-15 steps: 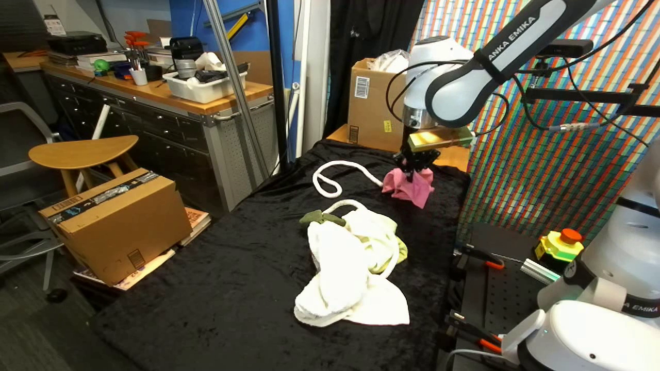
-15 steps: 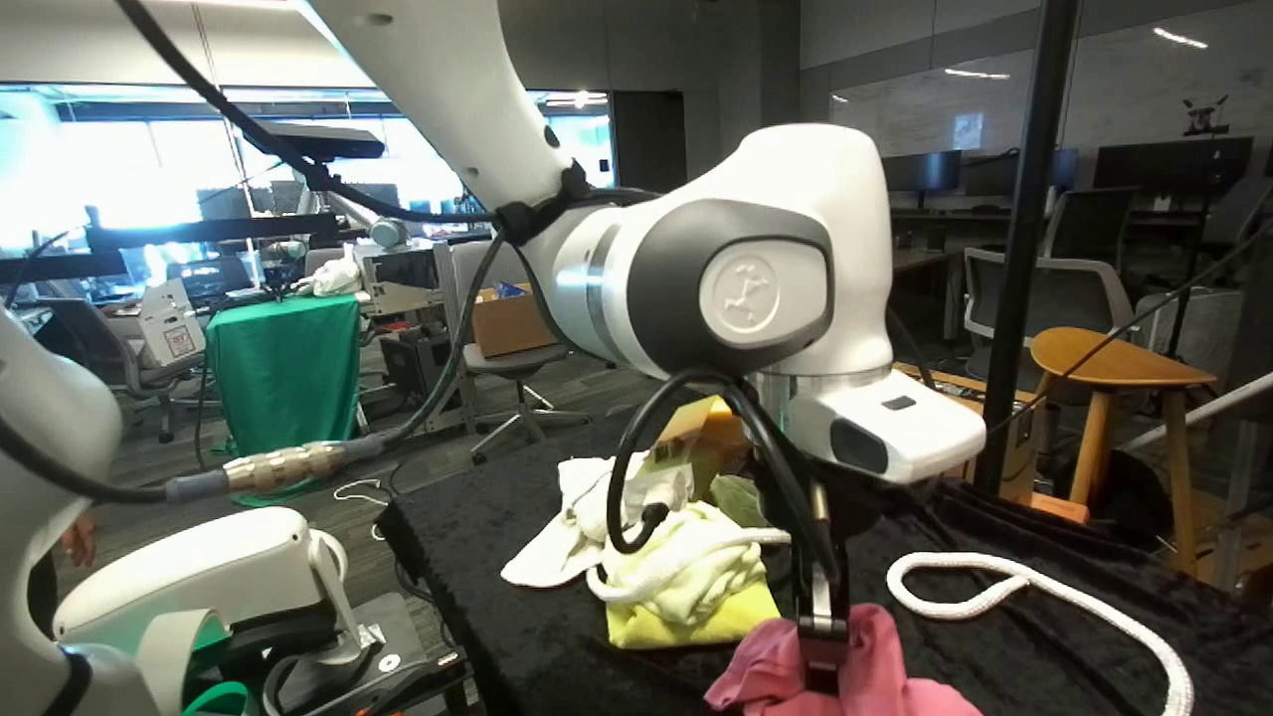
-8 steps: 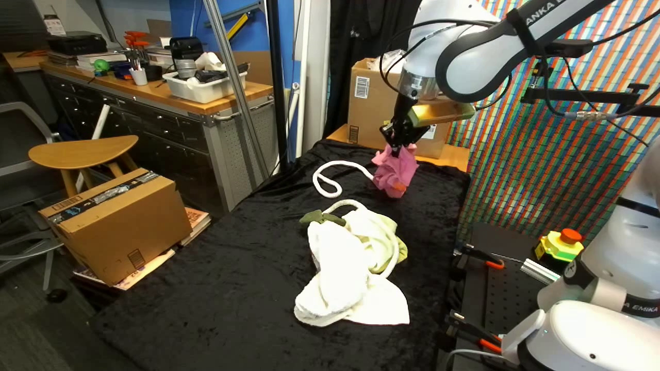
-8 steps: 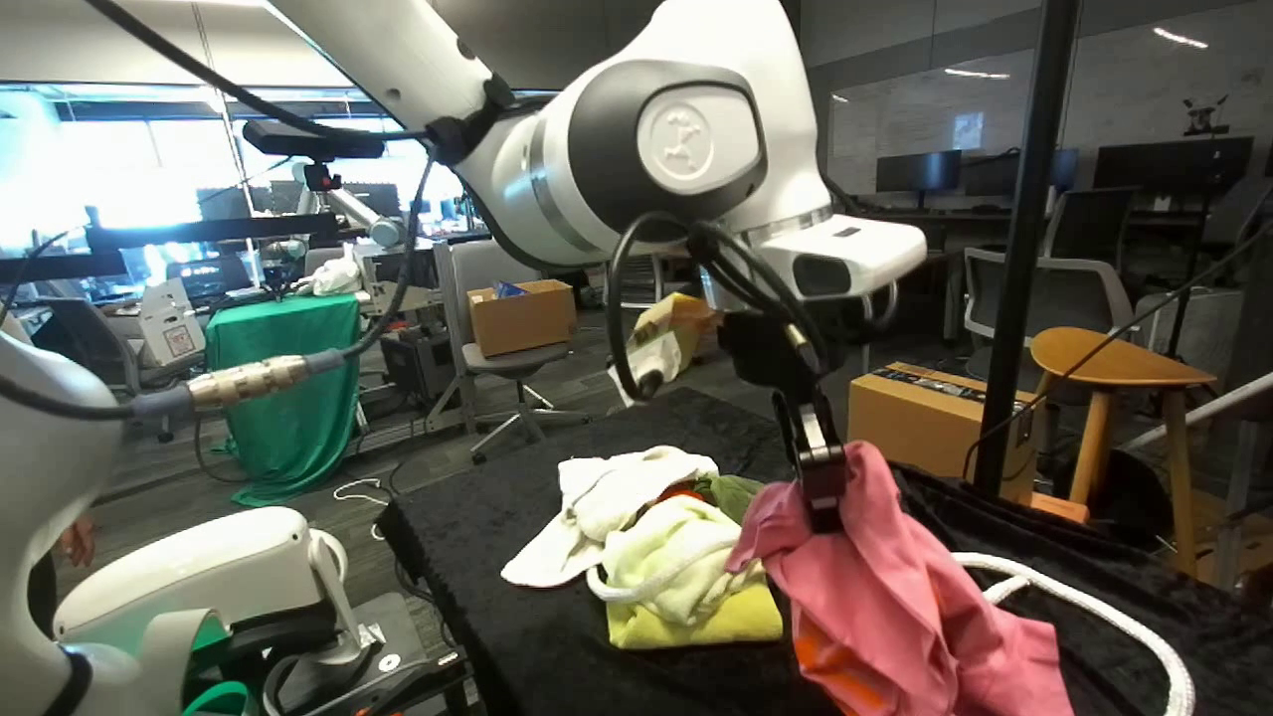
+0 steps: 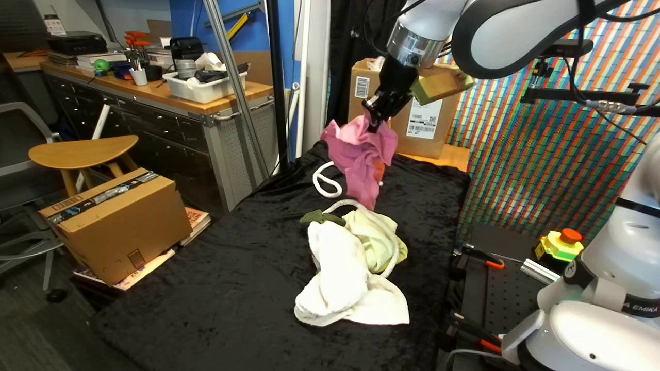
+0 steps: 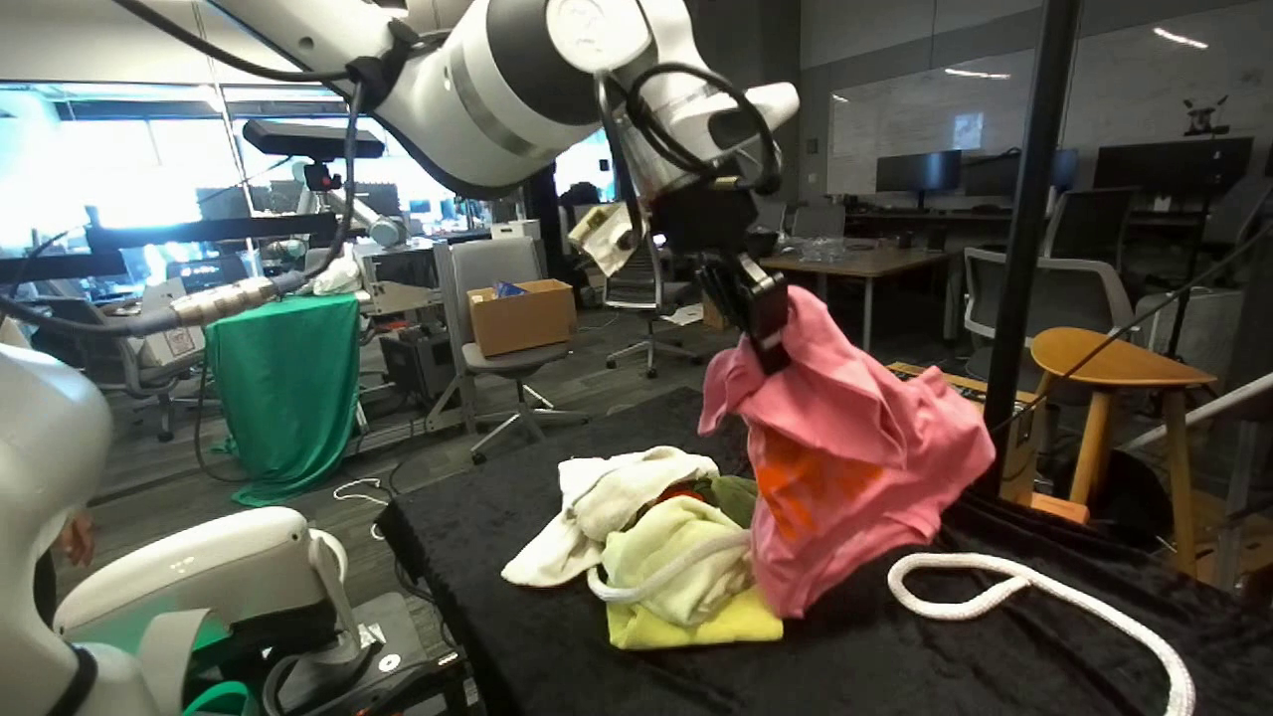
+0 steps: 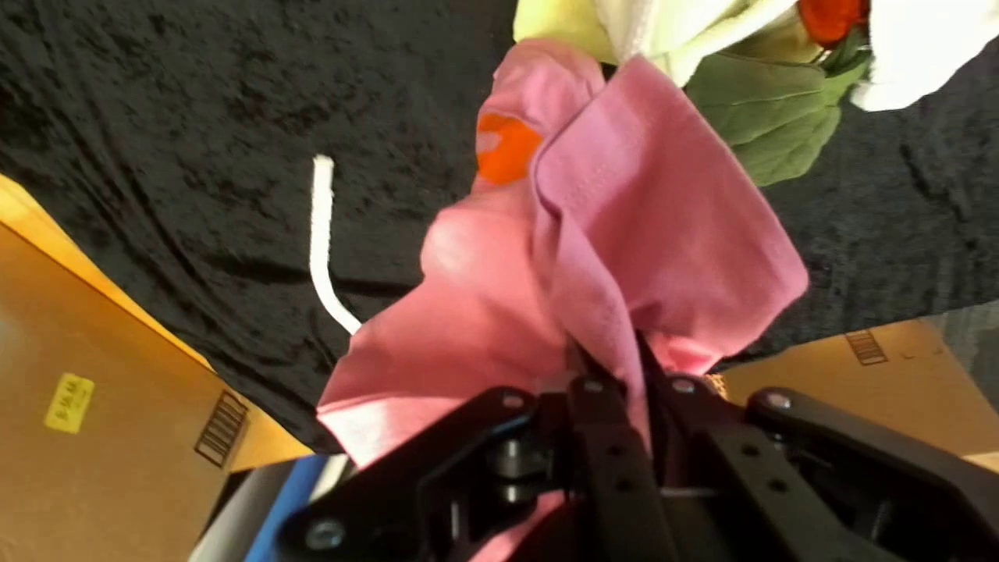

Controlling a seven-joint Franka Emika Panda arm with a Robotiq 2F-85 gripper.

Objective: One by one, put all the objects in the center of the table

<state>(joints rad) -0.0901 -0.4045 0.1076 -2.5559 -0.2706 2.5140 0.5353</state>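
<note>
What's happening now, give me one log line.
gripper: shut on pink cloth; pink cloth: hanging over table; white cloth: on table

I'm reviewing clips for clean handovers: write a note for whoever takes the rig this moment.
Tool: shut on the pink cloth, hanging over the table.
Heap on the table: at least one white cloth, the yellow-green cloth, a stretch of white rope, a small red thing and green leaves.
Outside it: a loose rope stretch; can't tell whether it's the same rope.
Done: the heap's things lie together.
Left: lower and release the pink cloth, likely at the heap, then probably bring in the loose rope stretch.
</note>
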